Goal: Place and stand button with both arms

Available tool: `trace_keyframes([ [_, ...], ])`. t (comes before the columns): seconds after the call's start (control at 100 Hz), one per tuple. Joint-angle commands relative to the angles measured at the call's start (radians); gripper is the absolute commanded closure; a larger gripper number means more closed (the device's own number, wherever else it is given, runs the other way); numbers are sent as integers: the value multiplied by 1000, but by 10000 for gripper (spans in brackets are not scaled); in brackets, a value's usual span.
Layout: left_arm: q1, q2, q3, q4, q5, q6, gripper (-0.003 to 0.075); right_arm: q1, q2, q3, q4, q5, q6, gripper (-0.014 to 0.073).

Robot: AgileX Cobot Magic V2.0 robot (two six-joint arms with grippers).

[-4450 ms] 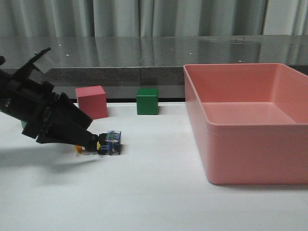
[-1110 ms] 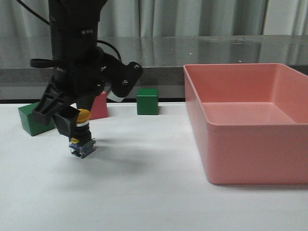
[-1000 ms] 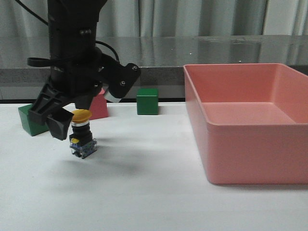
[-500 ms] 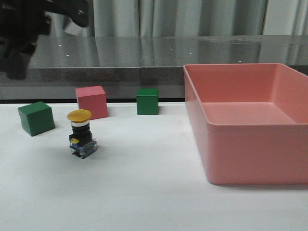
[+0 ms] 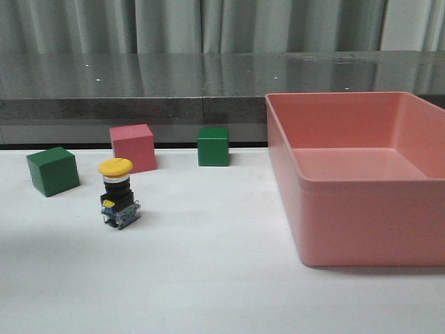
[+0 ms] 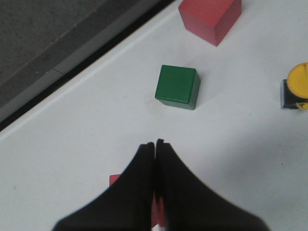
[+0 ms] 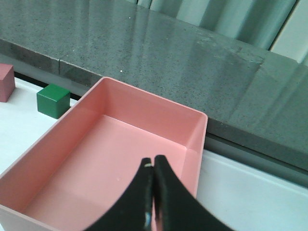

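Note:
The button stands upright on the white table at the left, yellow cap on top, black body, clear bluish base down. Part of it shows at the edge of the left wrist view. No arm is in the front view. My left gripper is shut and empty, high above the table, apart from the button. My right gripper is shut and empty, above the pink bin.
A green cube, a pink cube and a second green cube stand behind the button. The large pink bin fills the right side. A dark stone ledge runs along the back. A small red piece lies under my left fingers.
My left gripper set the button upright, let go of it, then rose and withdrew out of the front view. The button stays standing where it was put.

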Motion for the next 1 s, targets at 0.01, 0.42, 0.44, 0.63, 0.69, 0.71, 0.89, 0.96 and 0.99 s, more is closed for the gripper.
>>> trace_keyframes([
  [0.01,5,-157,127,-43,-181,-12,740,-6,-1,-27,16,-77,-2,655],
  [0.42,5,-637,630,-258,-512,-12,740,-6,-1,-27,16,-77,-2,655],
  [0.44,5,-658,648,-261,-521,-12,740,-6,-1,-27,16,-77,-2,655],
  [0.63,5,-795,743,-294,-645,-12,740,-6,-1,-27,16,-77,-2,655],
  [0.69,5,-811,747,-309,-644,-12,740,-6,-1,-27,16,-77,-2,655],
  [0.71,5,-814,747,-309,-644,-12,740,-6,-1,-27,16,-77,-2,655],
  [0.89,5,-815,748,-309,-644,-12,740,-6,-1,-27,16,-77,-2,655],
  [0.96,5,-815,748,-309,-644,-12,740,-6,-1,-27,16,-77,-2,655],
  [0.99,5,-815,748,-309,-647,-12,740,-6,-1,-27,16,-77,-2,655],
])
